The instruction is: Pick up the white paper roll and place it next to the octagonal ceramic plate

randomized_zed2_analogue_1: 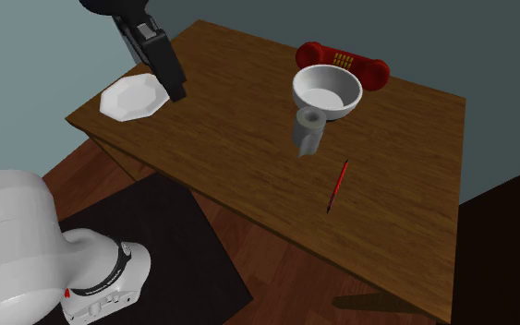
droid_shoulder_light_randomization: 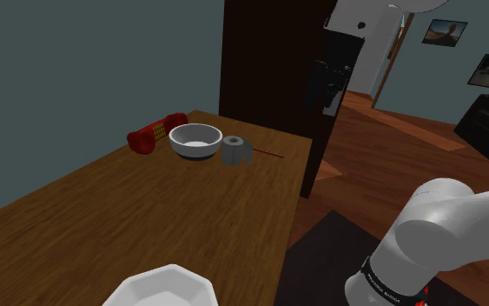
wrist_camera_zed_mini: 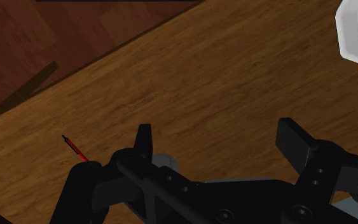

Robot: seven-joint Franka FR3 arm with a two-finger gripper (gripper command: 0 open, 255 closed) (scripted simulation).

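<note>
One paper roll [droid_shoulder_light_randomization: 235, 151], beside white bowl [droid_shoulder_light_randomization: 194, 148]

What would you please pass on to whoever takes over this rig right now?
The gripper is open and holds nothing; it hangs above the table's plate end.
The grey paper roll sits on the wooden table right beside the white bowl, across the table from the white octagonal plate, which lies at the corner near the stand.
Done: nothing yet; the roll is not yet grasped.
Left: reach the roll, grasp it, carry it over and set it next to the plate.
</note>
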